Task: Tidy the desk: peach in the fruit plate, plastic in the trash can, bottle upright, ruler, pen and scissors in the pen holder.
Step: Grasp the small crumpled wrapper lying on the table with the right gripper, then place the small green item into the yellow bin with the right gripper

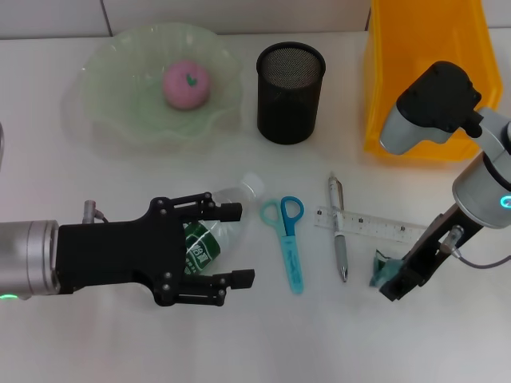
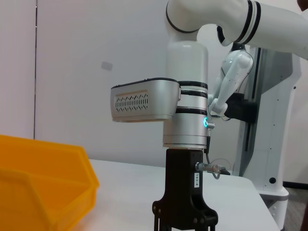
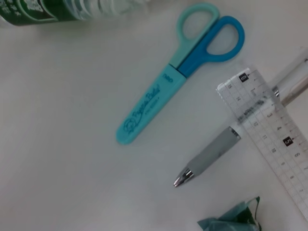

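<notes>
I am holding my left gripper (image 1: 236, 245) wide open and still above one clear plastic bottle with a green label (image 1: 209, 236), lying on its side: light, slick, crushable. One teal plastic scrap (image 1: 383, 268) is lying by my right gripper (image 1: 402, 284); finger state unclear.

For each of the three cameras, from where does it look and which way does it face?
Head: looks down on the table; shows the left gripper open above the lying bottle and the right gripper at the plastic.
Left wrist: looks level across at the right arm and yellow bin.
Right wrist: looks down at scissors, pen, ruler.
Head and right wrist share these.
</notes>
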